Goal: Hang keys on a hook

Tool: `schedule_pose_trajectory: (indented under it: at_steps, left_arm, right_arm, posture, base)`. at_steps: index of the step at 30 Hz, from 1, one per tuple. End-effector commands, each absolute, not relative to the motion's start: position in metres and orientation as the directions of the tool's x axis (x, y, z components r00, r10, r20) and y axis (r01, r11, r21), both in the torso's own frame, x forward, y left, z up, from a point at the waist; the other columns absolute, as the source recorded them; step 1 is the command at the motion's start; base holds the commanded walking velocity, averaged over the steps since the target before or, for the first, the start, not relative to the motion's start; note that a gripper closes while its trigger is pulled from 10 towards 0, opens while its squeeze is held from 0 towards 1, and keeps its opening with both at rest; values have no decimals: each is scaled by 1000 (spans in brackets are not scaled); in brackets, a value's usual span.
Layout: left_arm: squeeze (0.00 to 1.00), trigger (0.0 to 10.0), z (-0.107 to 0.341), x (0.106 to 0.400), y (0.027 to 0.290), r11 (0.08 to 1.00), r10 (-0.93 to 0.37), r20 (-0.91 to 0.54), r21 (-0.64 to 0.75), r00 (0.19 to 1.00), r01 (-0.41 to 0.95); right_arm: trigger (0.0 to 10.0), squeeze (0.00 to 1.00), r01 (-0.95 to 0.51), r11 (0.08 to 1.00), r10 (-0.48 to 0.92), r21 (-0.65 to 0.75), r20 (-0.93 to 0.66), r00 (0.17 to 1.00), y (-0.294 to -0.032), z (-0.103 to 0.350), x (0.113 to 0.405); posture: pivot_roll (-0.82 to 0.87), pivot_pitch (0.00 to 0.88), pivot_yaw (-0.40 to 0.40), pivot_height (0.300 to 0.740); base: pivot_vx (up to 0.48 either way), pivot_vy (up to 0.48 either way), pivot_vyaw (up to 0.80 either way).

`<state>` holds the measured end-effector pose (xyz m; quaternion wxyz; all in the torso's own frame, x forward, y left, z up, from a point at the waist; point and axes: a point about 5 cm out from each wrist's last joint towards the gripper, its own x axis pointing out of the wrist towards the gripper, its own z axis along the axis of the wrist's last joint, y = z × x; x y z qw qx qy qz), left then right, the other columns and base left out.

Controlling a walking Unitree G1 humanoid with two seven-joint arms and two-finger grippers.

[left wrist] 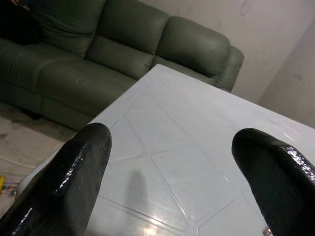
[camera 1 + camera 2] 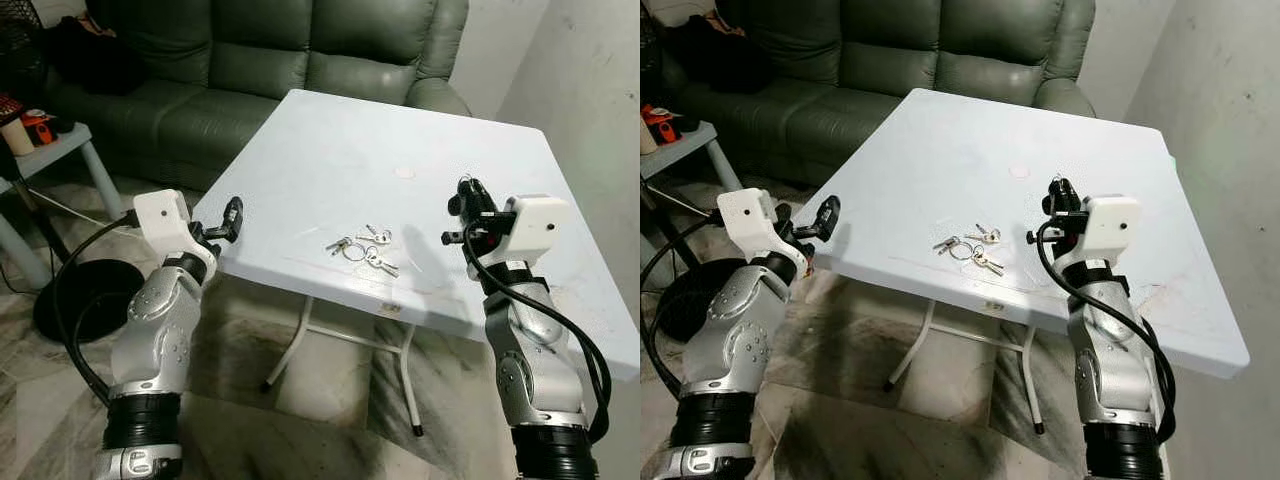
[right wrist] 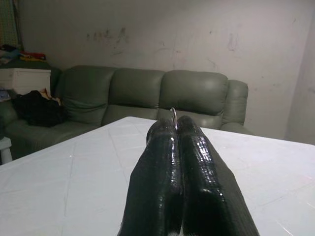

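The keys (image 2: 362, 248) are lying on the white tabletop (image 2: 330, 150) near its near edge, between the two arms. The right claw (image 2: 470, 190), fingers pressed together, is pinching a small metal hook (image 3: 173, 116) upright, seemingly to offer a peg. The left claw (image 2: 233, 215) is hovering spread at the tabletop's left edge, probably ready to fetch them.

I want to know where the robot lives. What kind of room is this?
Probably a living room in a home. A big green sofa stands behind a white folding table with keys on it, and a small side table holds clutter.
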<state>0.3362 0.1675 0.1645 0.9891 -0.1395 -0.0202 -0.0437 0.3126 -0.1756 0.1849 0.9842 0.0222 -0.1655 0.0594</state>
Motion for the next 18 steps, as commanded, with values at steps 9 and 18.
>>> schedule_pose_trajectory:
  at_steps: [9,18]
  left_arm:
    - [0,10000,168,341,164,959,-98,69,-258,993,113]
    - [0,10000,165,337,167,969,-96,70,-221,993,110]
  right_arm:
    - [10000,0,-101,995,93,7,344,934,-180,194,316]
    - [10000,0,-104,995,103,-14,317,943,-178,193,317]
  posture:
    - [-60,0,-58,724]
    - [-50,0,-62,724]
  base:
    - [0,0,0]
    - [0,0,0]
